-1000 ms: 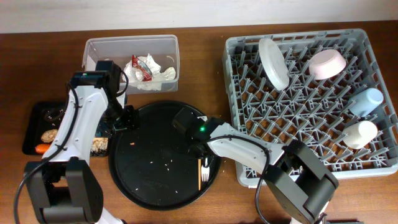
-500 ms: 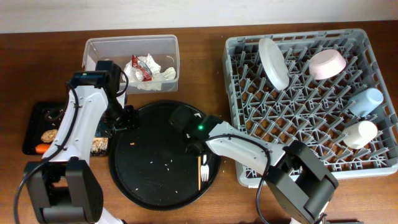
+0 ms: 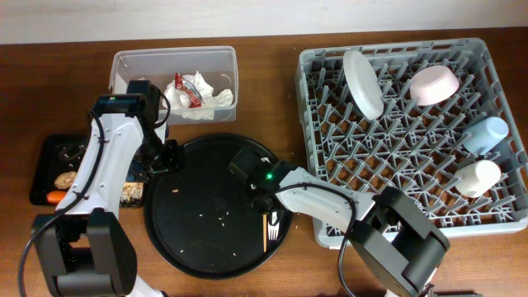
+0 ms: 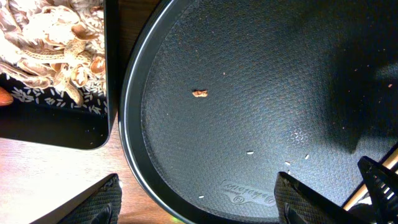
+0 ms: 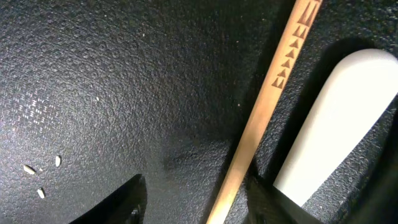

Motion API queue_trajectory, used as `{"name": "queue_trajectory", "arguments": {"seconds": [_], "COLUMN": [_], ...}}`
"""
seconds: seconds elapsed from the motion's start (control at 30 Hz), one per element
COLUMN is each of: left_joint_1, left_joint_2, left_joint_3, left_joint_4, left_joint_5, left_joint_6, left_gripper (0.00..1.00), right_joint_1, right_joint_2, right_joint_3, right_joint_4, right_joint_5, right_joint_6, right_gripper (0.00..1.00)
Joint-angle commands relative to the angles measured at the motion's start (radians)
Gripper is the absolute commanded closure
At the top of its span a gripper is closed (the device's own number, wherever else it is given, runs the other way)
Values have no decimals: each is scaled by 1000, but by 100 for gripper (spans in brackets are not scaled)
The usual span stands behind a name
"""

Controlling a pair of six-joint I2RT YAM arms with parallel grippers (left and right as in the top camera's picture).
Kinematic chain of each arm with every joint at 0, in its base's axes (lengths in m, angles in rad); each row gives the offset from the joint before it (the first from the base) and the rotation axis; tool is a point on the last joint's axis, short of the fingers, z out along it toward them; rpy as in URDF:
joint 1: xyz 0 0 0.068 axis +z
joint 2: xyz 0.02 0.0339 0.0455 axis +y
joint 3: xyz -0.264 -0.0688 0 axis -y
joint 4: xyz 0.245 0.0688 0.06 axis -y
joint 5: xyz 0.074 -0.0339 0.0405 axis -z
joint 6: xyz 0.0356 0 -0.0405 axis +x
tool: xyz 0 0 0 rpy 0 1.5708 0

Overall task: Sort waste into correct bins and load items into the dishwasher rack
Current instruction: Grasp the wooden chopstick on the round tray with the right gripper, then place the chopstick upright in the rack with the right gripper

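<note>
The trouble I expect is at my right gripper (image 5: 198, 194). Its jaws stand open around the chopstick (image 5: 261, 112), gripping nothing, low over the round black tray (image 3: 190, 239) at centre frame. The white fork (image 5: 336, 118) lies just beside the stick. If I close off-centre I may pinch the fork's handle too, or the thin round stick may roll out and skid on the pebbled tray. Once lifted it could also slip through the lattice of the dishwasher rack (image 3: 307, 107) at the right of the frame if I let go of it flat.

My left gripper (image 4: 202, 200) hangs wide open and empty above the tray's left rim. Sweeping there could knock the shallow black tray (image 3: 41, 165).

By my count:
- one rack, one round tray, one clear tub (image 3: 132, 62) at upper left, and one shallow black tray at far left
- in the rack, one white plate (image 3: 363, 82), one pink bowl (image 3: 434, 85), one blue cup (image 3: 487, 132) and one white cup (image 3: 478, 176)
- in the tub, one napkin (image 3: 216, 97) and one wrapper (image 3: 183, 91)
- one carrot (image 3: 56, 197) at the black tray's lower edge
- one fork, and one stick that I can see
- one brown crumb (image 4: 199, 94)
- a scatter of grain scraps (image 3: 221, 219), too small to number
</note>
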Motion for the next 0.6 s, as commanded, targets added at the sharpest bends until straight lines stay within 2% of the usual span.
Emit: {"name": "queue_trajectory", "arguments": {"seconds": [0.0, 0.03, 0.1, 0.3, 0.47, 0.57], "left_joint_1": [-1, -1, -1, -1, -1, -1], "left_joint_2": [-27, -27, -27, -27, -27, -27], "left_joint_3": [2, 2, 2, 2, 2, 2], "left_joint_4": [1, 1, 2, 1, 1, 1], "left_joint_5": [-6, -6, -6, -6, -6, -6], "left_joint_6": [1, 1, 1, 1, 1, 1], "left_gripper": [21, 21, 21, 21, 21, 21], "right_joint_1": [5, 5, 6, 6, 6, 6], "right_joint_2": [6, 6, 6, 7, 6, 5], "right_joint_3": [-21, -21, -22, -22, -22, 2], "right_joint_4": [20, 21, 11, -44, -48, -45], "right_joint_5": [70, 70, 65, 89, 85, 41], "right_joint_6": [13, 13, 13, 14, 22, 40], "right_gripper": [63, 71, 79, 80, 90, 91]}}
